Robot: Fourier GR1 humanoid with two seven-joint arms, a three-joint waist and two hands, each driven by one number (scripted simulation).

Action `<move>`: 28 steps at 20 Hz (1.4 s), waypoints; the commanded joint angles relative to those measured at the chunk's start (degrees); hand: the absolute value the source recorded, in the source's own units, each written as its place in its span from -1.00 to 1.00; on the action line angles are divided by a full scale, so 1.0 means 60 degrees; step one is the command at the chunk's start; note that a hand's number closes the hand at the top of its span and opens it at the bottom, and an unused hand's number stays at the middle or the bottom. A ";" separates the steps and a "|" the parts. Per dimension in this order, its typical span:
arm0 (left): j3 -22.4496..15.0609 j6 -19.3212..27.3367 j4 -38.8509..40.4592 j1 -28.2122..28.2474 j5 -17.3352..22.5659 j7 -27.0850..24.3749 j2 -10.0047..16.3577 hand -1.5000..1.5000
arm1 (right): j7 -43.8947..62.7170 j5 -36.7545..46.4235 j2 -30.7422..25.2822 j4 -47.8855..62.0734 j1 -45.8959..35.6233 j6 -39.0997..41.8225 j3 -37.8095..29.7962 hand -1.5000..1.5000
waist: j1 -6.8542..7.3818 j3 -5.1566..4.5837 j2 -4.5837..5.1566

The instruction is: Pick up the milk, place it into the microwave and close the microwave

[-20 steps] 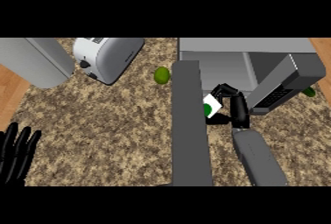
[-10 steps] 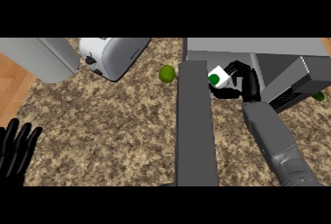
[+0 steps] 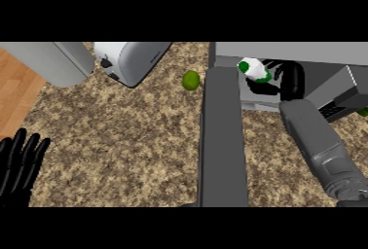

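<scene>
The milk (image 3: 253, 69) is a white carton with green marks, held at the mouth of the open microwave (image 3: 287, 51) at the upper right. My right hand (image 3: 282, 78) is curled round it from the right and reaches into the microwave's cavity. The microwave's grey door (image 3: 221, 136) stands open, stretching down the middle of the view toward me, just left of my right forearm. My left hand (image 3: 20, 165) rests open at the lower left edge, fingers up, far from the milk.
A silver toaster (image 3: 129, 61) stands at the top, left of the microwave. A green lime (image 3: 191, 80) lies between the toaster and the door. A grey appliance (image 3: 54, 61) fills the upper left corner. Wooden floor (image 3: 14, 92) shows beyond the counter's left edge.
My right hand has carried the milk up from beside the door into the microwave's opening. The view has shifted slightly. The left hand stays where it was.
</scene>
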 commanded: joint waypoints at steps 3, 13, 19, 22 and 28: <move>-0.0115 0.0116 0.0133 -0.0309 -0.0410 0.0185 0.0057 -1.00 | 0.0355 0.0840 0.0067 0.1126 -0.0729 -0.0145 0.0629 -1.00 | 0.0126 0.0007 0.0060; -0.0488 0.0117 0.0019 -0.0258 -0.0757 0.0065 -0.0114 -1.00 | 0.0593 0.0990 0.0425 0.1483 -0.1308 0.0466 0.0708 -1.00 | 0.0086 0.0009 0.0034; -0.0311 -0.0068 -0.0187 0.0032 -0.0669 0.0002 0.0060 -1.00 | 0.0527 0.0750 0.0590 0.1383 -0.1238 -0.0191 0.0388 -1.00 | 0.0111 0.0004 -0.0004; -0.0698 0.0079 0.0084 0.0283 -0.1227 -0.0434 -0.0253 -1.00 | 0.0114 0.0562 0.0494 0.1288 -0.0753 -0.0472 0.0159 -1.00 | 0.0044 0.0004 -0.0005; -0.0895 0.0083 -0.0359 0.0403 -0.1322 0.0021 -0.0202 -1.00 | 0.0027 0.0454 0.0328 0.1150 -0.1068 -0.0541 -0.0028 -1.00 | -0.0001 0.0008 -0.0031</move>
